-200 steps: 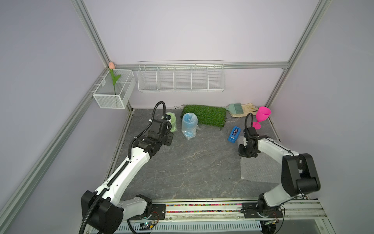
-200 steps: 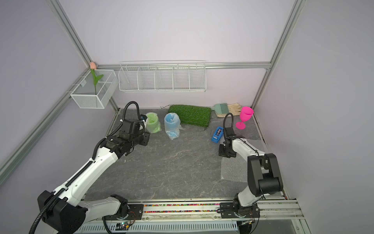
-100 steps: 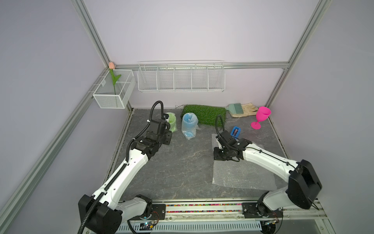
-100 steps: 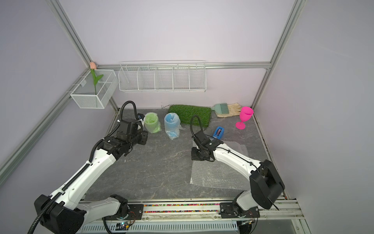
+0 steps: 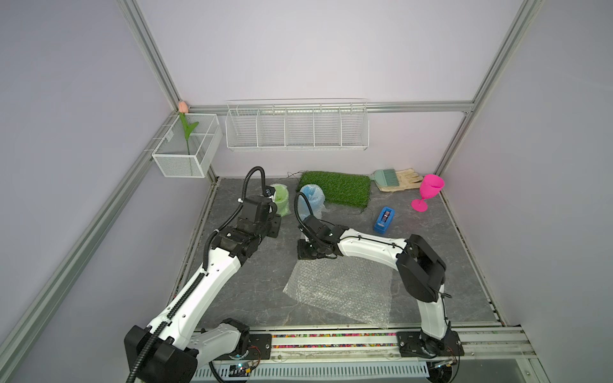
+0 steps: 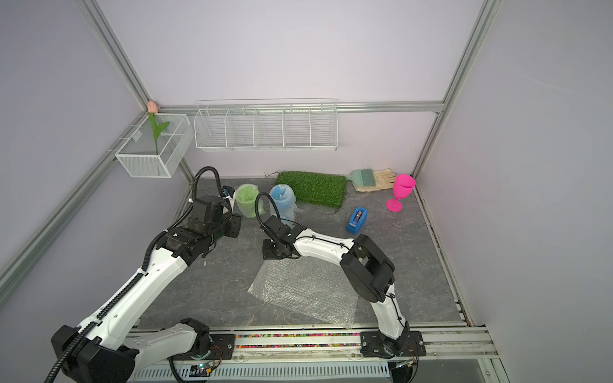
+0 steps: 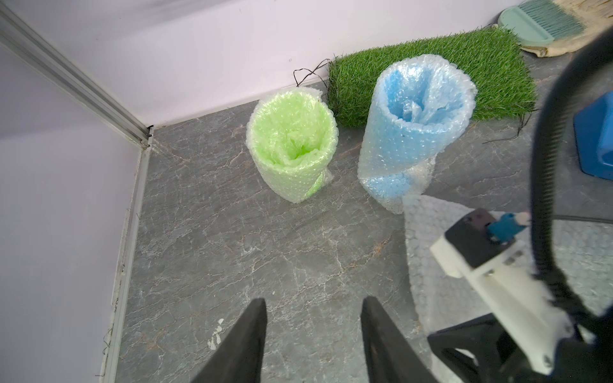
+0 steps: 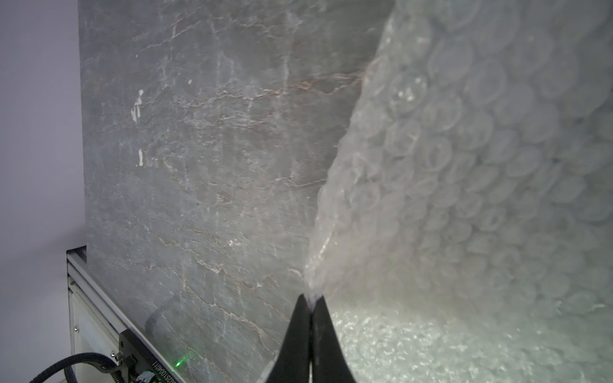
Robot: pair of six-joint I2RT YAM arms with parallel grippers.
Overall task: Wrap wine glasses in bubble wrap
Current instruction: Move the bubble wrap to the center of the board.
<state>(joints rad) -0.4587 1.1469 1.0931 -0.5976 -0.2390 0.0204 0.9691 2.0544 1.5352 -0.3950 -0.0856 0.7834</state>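
Lilac walls (image 5: 315, 49), grey marbled floor (image 5: 258, 285), aluminium posts (image 5: 151, 49), white wire rack (image 5: 297, 127) mounted.

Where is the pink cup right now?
In both top views the pink goblet stands upright in the far right corner of the table, beside the glove and beyond the blue tape dispenser.

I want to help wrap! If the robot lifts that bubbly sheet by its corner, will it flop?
Probably floppy: the bubble wrap bends upward from the table where the right fingers pinch its edge. Likely very light too, being thin and see-through.
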